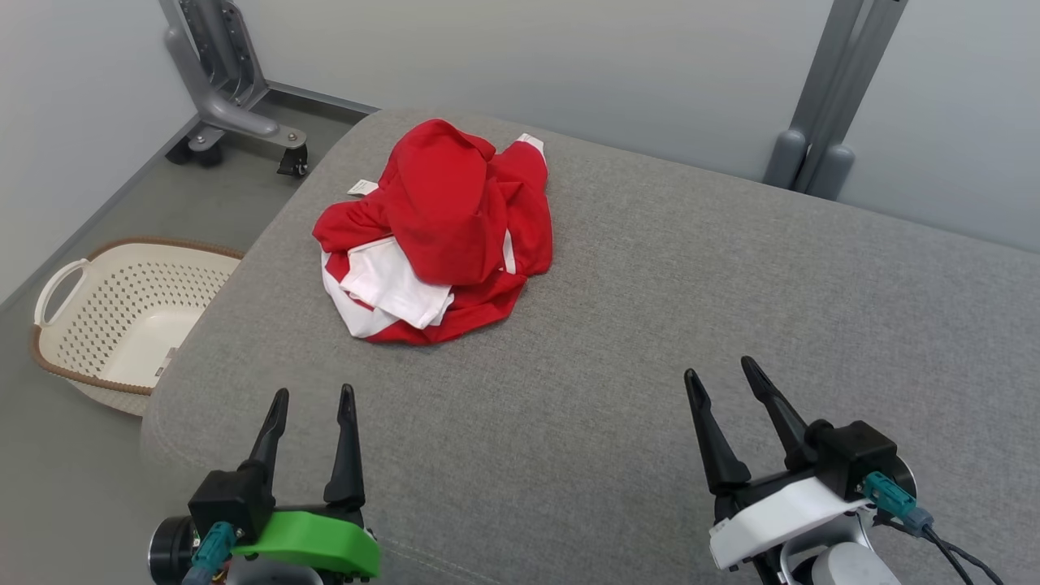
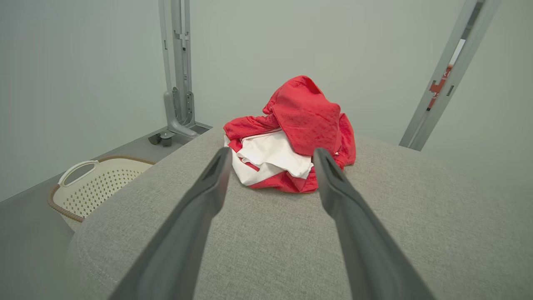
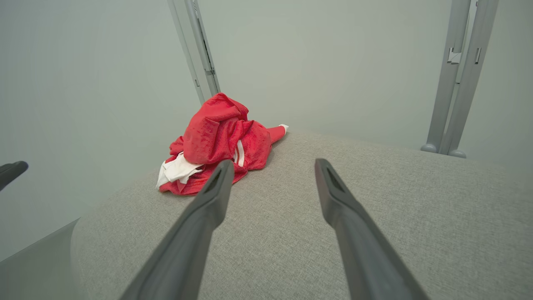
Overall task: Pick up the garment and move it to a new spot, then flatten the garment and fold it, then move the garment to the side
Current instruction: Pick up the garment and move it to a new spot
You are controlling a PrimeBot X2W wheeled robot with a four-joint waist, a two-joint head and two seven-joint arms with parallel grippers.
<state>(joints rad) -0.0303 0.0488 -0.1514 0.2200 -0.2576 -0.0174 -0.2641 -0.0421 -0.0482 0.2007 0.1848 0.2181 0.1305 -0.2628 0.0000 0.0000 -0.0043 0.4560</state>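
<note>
Garment [image 1: 443, 227] — heaped, untouched. Left gripper [image 1: 314, 392], right gripper [image 1: 718, 366]: splayed wide, holding nothing. Reach in from above, pinch a raised red fold deep, lift clear — no dragging.

garment [image 1: 435, 231] on table [image 1: 650, 309], your 11 o'clock | basket [image 1: 122, 317] on floor [image 1: 49, 471] beside table, your 9 o'clock | left gripper [image 1: 314, 392] at your 7, right gripper [image 1: 718, 367] at your 5, both over table, well apart from garment
</note>
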